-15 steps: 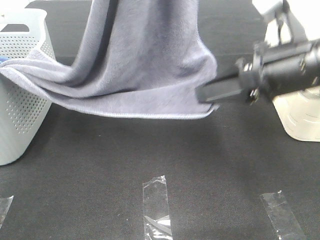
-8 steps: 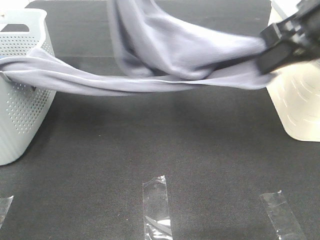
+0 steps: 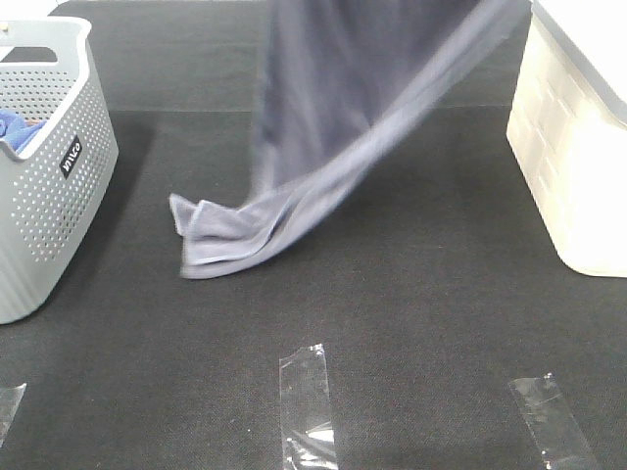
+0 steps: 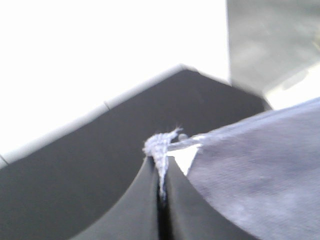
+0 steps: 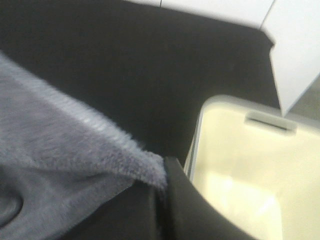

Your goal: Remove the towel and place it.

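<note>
Centrally, a black cloth tabletop (image 3: 421,323) bears clear tape strips (image 3: 306,392); the grey perforated basket (image 3: 49,225) carries an unreadable label (image 3: 72,157); left gripper (image 4: 161,172) and right gripper (image 5: 161,187) each pinch the hanging towel (image 3: 333,117).

You have one towel (image 3: 333,117), one grey basket (image 3: 49,215) at nine o'clock, one cream basket (image 3: 578,176) at three, one blue cloth (image 3: 15,127), three tape strips (image 3: 306,401).
</note>
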You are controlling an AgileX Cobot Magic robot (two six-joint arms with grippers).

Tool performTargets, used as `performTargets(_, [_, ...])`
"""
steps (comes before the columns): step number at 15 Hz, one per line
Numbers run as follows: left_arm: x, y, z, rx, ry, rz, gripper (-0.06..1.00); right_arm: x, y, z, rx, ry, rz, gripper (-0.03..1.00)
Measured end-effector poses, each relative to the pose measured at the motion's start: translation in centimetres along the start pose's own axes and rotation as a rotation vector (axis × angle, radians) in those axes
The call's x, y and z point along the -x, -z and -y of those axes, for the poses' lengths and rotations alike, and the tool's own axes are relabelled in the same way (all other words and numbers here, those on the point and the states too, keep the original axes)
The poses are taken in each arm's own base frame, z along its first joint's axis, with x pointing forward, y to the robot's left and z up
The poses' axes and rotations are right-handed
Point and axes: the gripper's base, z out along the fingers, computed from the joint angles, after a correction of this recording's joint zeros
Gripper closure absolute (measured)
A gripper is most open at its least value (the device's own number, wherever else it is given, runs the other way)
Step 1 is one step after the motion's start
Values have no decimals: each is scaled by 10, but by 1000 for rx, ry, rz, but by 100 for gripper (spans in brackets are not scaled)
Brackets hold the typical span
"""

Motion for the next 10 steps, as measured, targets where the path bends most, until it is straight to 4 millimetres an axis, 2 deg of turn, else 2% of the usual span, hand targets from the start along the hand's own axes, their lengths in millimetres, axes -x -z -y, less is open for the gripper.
performTargets(1, [8, 5, -7, 22, -15, 41, 94, 9, 3, 1, -3, -1, 38, 97])
performTargets(2, [31, 22, -23, 73, -40, 151, 94, 33, 11, 3, -8, 6, 143, 97])
performTargets(3, [45, 36, -31, 95, -41, 206, 94, 48, 20, 4, -5, 10, 221, 97])
performTargets(5, [70, 66, -43, 126, -39, 260, 94, 65, 35, 4, 16, -23, 303, 97])
performTargets(6, [75, 75, -45, 130, -38, 253, 94, 66, 37, 4, 26, -33, 308, 97])
performTargets(7, [76, 79, -46, 130, -36, 237, 94, 66, 37, 1, 58, -62, 298, 97])
performTargets(9, [64, 76, -47, 120, -30, 107, 94, 56, 23, -6, 116, -81, 196, 97])
performTargets(10, [36, 62, -48, 102, -23, -97, 94, 42, -1, -14, 170, -73, 52, 97])
